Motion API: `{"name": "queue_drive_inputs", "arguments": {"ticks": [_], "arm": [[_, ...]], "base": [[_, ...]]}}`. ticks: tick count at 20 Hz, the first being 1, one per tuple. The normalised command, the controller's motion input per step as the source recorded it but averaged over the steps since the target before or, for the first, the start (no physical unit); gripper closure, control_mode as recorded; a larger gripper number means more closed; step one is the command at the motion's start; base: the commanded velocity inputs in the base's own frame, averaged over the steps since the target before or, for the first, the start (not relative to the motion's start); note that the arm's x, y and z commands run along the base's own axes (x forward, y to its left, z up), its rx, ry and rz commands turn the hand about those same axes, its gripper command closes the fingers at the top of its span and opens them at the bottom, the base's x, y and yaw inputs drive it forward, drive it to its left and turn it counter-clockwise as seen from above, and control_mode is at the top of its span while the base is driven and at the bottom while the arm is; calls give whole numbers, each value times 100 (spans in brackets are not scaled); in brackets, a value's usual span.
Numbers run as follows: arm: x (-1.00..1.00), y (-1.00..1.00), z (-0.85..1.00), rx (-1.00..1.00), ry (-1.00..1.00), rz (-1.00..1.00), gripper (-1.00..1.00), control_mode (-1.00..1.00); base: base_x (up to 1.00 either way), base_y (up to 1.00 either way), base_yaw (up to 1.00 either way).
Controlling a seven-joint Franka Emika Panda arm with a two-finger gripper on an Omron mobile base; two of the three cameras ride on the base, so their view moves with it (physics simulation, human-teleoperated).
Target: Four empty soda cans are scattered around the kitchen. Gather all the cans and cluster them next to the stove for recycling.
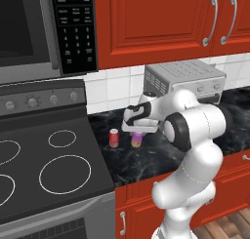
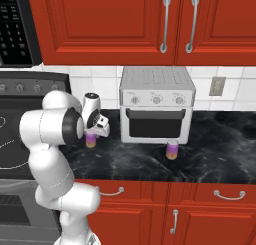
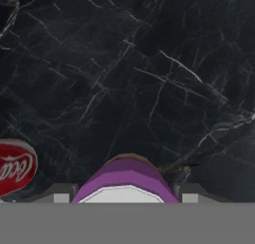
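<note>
My gripper (image 1: 138,131) points down over a purple-pink soda can (image 1: 137,140) with an orange base band, standing on the black counter (image 1: 161,157) right of the stove (image 1: 49,174). In the hand view the can (image 3: 124,181) sits between my fingertips (image 3: 61,197), which stand open at its sides. A red soda can (image 1: 114,138) stands upright just left of it, near the stove's edge, and shows in the hand view (image 3: 15,166) as well. Another purple-pink soda can (image 2: 172,149) stands farther right, in front of the toaster oven. From the right base, my gripper (image 2: 92,134) hangs over the first can (image 2: 91,141).
A silver toaster oven (image 2: 156,106) stands against the tiled backsplash right of my hand. A black microwave (image 1: 44,28) hangs above the stove. Red cabinets (image 2: 115,24) run overhead. My own arm (image 1: 195,126) reaches over the counter's front edge.
</note>
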Motion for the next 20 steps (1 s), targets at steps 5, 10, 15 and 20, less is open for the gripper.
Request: {"name": "queue_drive_inputs", "arguments": {"ticks": [5,10,15,20], "arm": [[-2,2,-25,0,3,0,-100,-100],[-11,0,-2,0,0,0,-100,-100],[-10,1,9,0,-4,0,-100,-100],[-9,0,12,0,-2,0,-100,-100]], "base": [[0,0,0],[0,0,0],[0,0,0],[0,0,0]]}}
